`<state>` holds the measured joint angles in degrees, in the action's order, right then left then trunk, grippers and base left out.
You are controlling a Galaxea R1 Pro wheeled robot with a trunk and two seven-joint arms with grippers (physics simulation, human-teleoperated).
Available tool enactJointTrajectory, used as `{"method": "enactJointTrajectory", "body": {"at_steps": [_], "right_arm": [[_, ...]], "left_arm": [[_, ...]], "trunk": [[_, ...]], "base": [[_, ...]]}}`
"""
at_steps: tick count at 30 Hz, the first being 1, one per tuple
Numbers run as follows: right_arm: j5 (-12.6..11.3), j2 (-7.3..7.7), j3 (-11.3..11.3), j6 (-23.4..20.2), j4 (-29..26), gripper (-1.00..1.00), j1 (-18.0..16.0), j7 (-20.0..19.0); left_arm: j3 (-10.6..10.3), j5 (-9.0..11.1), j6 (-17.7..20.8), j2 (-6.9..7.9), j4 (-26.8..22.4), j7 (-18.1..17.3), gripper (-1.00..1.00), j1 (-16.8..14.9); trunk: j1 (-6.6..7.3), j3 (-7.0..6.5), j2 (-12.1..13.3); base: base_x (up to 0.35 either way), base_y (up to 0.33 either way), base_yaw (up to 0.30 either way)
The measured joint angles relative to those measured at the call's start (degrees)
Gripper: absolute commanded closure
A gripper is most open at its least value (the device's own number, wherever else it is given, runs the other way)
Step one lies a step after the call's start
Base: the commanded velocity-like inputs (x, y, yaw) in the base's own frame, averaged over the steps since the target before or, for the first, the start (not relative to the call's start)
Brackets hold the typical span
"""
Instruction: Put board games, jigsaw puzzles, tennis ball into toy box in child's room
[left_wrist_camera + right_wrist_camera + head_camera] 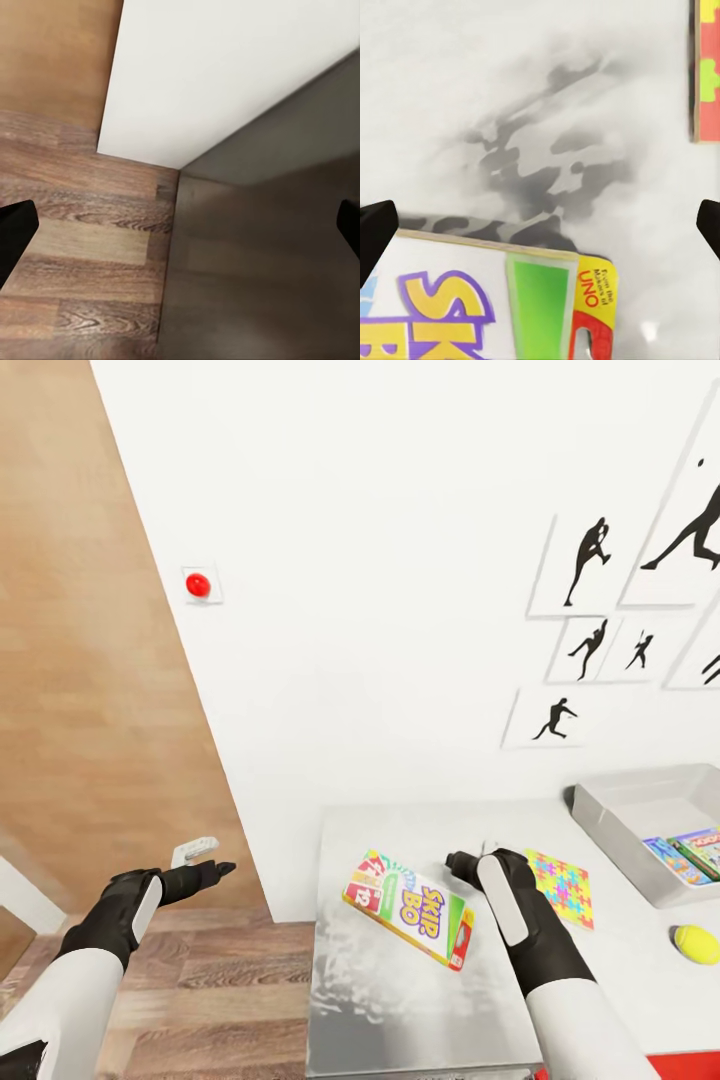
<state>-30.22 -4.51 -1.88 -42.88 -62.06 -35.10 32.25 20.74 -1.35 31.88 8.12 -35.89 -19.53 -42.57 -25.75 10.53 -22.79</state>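
A Skip-Bo board game (410,908) (487,307) lies flat near the left end of the table (400,1000). My right gripper (468,860) (540,229) hovers open just past the box's far right corner, with nothing between its fingers. A jigsaw puzzle (562,885) (706,67) lies flat to the right of that gripper. The toy box (625,810) stands at the back right and holds two flat printed boxes (690,855). The tennis ball (696,944) rests at the table's right. My left gripper (205,875) (180,229) is open over the floor, left of the table.
White wall runs behind the table with black sports silhouettes (600,610) and a red knob (198,585). Wood-plank floor (200,980) (82,247) lies left of the table's dark side (262,262). Something red (690,1065) shows at the near right edge.
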Motion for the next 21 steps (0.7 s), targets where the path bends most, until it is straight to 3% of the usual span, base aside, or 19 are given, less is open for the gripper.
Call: {"method": "enactJointTrajectory", "body": {"at_steps": [21], "right_arm": [[0.0,-0.11,-0.5,0.9,0.0,-1.0,0.0,0.0]], "left_arm": [[0.0,0.0,0.0,0.14,0.0,0.0,-1.0,0.0]], "trunk": [[0.0,2.0,0.0]], "base": [[0.0,0.0,0.0]]}}
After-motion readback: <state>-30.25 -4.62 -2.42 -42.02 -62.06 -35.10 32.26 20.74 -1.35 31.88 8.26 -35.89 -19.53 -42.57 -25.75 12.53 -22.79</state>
